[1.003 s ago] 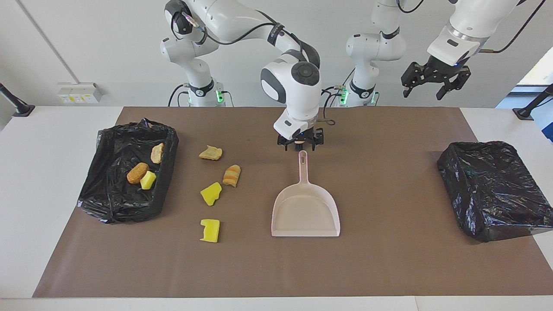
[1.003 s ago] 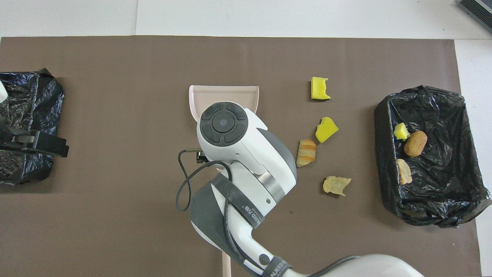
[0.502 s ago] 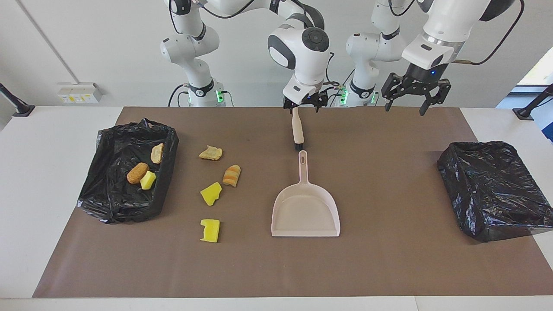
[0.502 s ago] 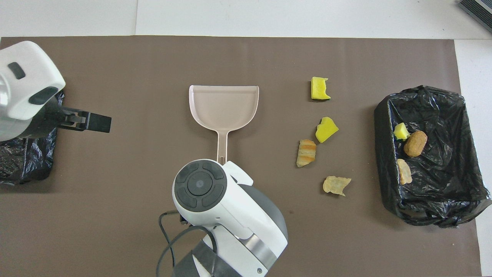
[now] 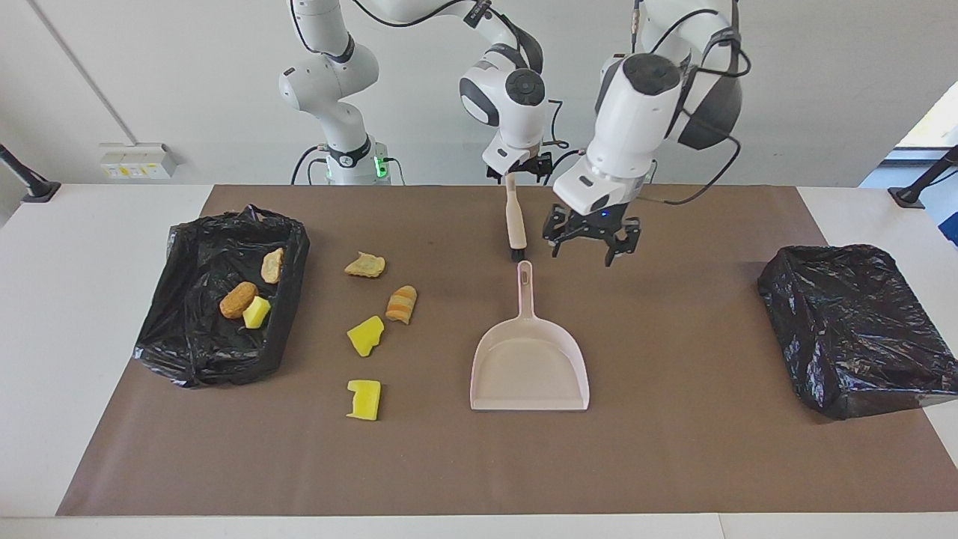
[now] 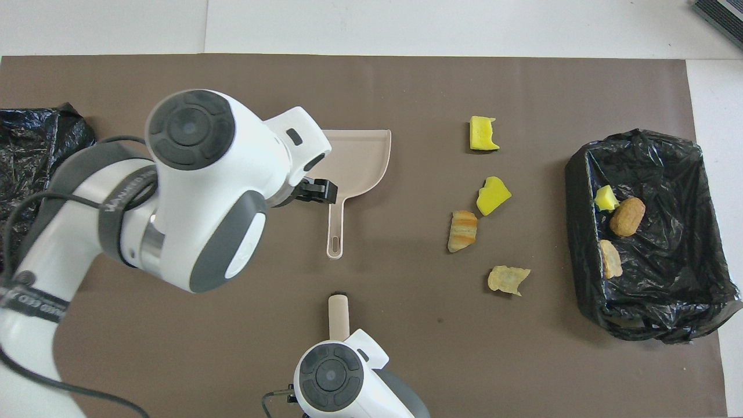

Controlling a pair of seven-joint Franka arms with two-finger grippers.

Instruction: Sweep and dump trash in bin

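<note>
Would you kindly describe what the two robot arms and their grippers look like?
Both arms have glossy white rounded shells with dark grey joint bands and round dark grey end caps. Black cables loop along them, and green lights glow at the bases. The left gripper and the right gripper are black two-finger units; the left shows a small blue light.

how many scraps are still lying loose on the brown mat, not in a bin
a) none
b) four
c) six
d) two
b: four scraps lie on the brown mat beside the bin at the right arm's end: a tan piece, an orange striped piece and two yellow sponge chunks; three more already sit in that bin.
</note>
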